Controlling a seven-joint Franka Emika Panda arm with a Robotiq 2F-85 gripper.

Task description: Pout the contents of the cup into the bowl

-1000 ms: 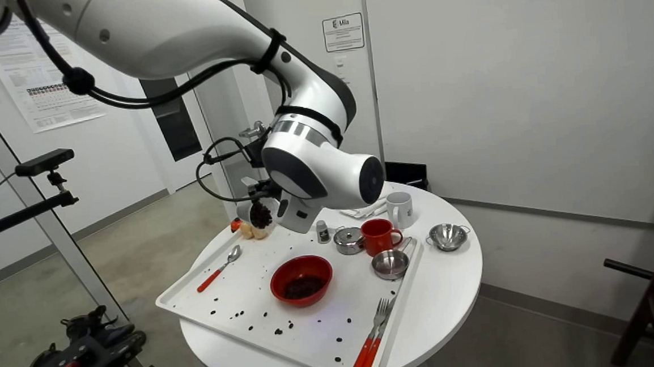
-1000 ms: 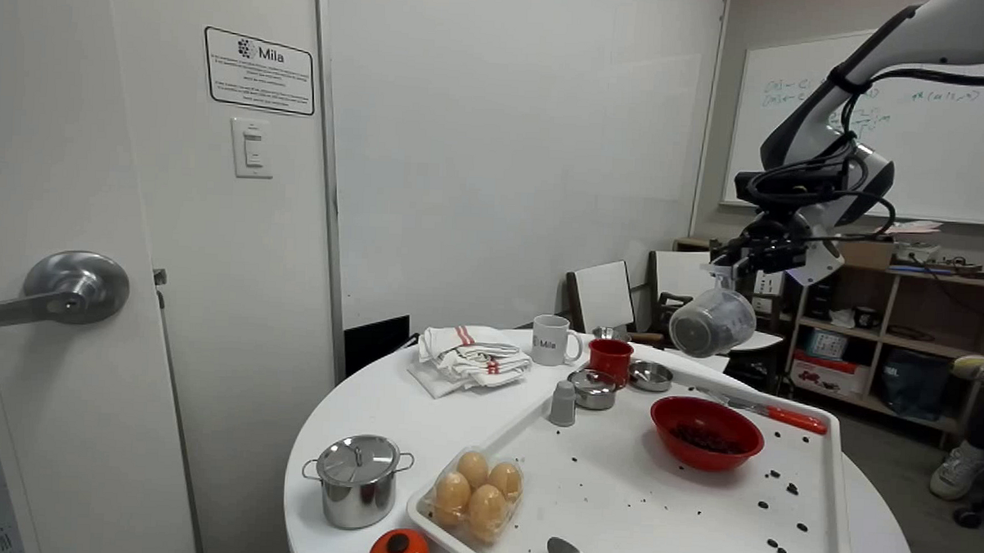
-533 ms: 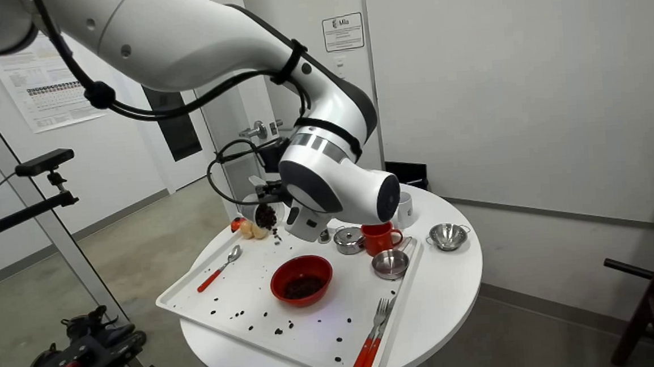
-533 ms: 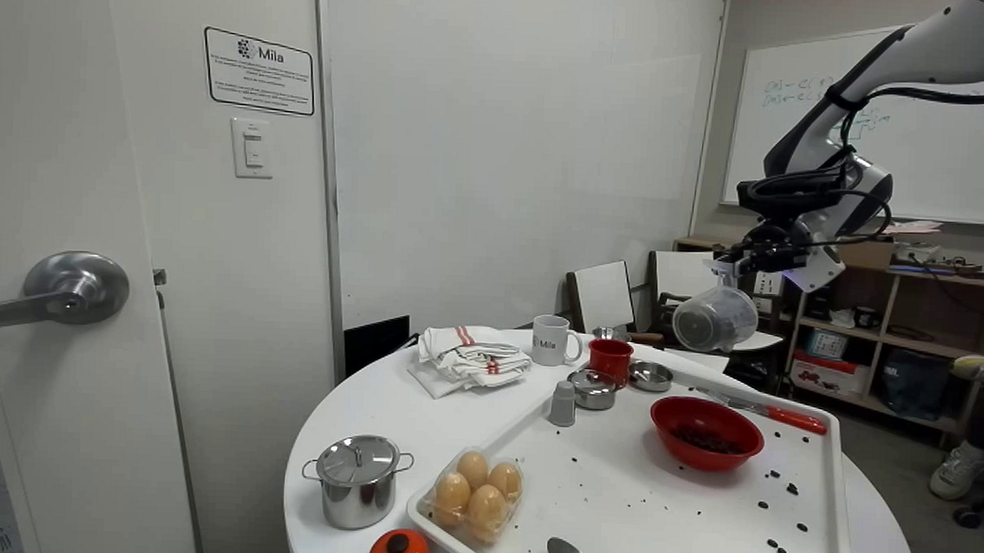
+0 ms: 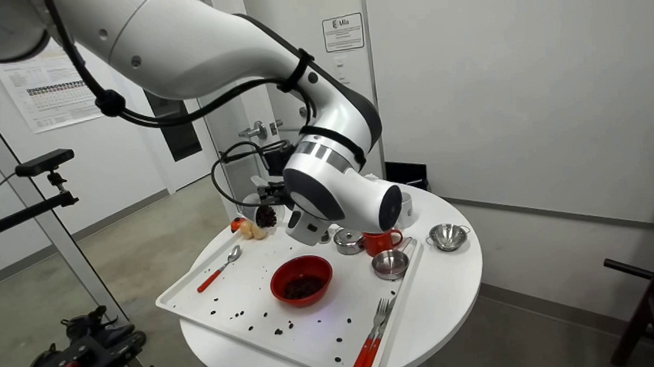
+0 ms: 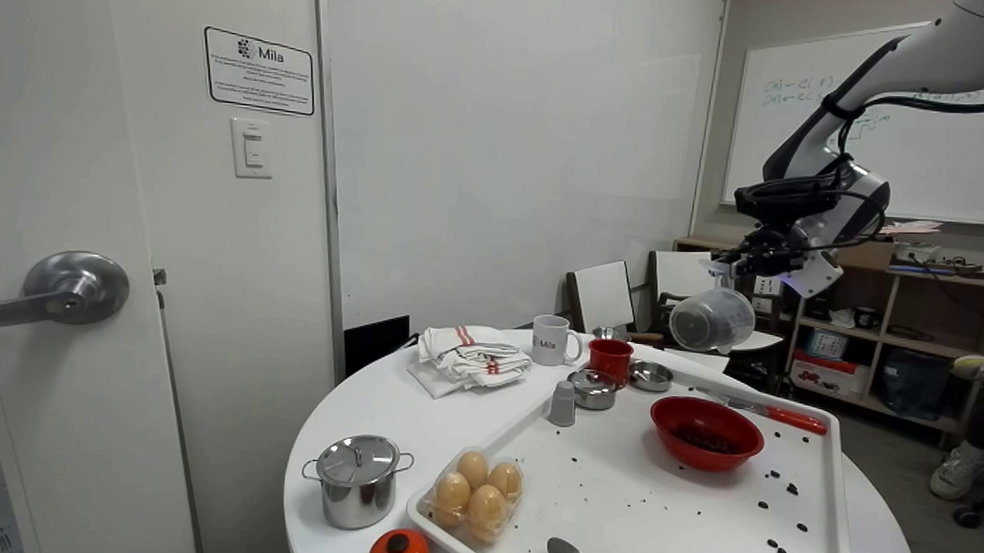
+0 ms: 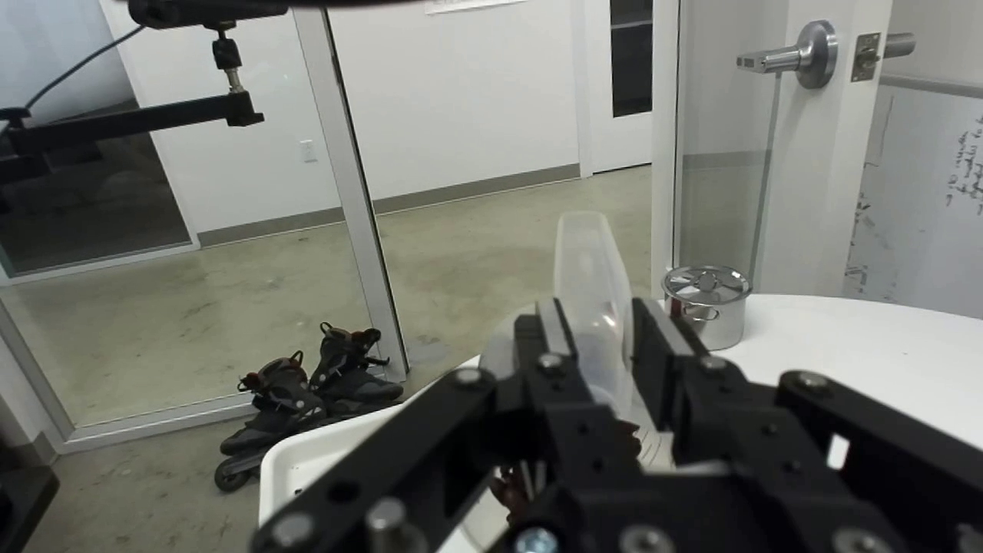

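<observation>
My gripper [image 7: 603,326] is shut on the upright handle [image 7: 591,269] of a clear plastic cup. It also shows in an exterior view [image 6: 725,267]. The cup shows in both exterior views [image 5: 252,207] [image 6: 710,318], tipped on its side in the air, with dark bean-like pieces [image 5: 265,215] inside near its mouth. The wide red bowl [image 5: 301,265] sits on the white tray and holds similar dark pieces; it shows in an exterior view [image 6: 698,457] below the cup. In the wrist view the fingers hide much of the cup, and the bowl is out of view.
The tray [image 5: 222,320] has scattered dark pieces, a spoon [image 5: 219,272], a fork [image 5: 370,334] and knife. A red mug [image 6: 610,361], small metal pans [image 6: 593,390], a grey shaker [image 6: 563,403], eggs [image 6: 484,505] and a lidded pot [image 6: 358,480] stand around.
The arm has moved right and lower in an exterior view, and the cup has shifted slightly. Half a second ago a few dark pieces were below the cup's mouth; they no longer show there.
</observation>
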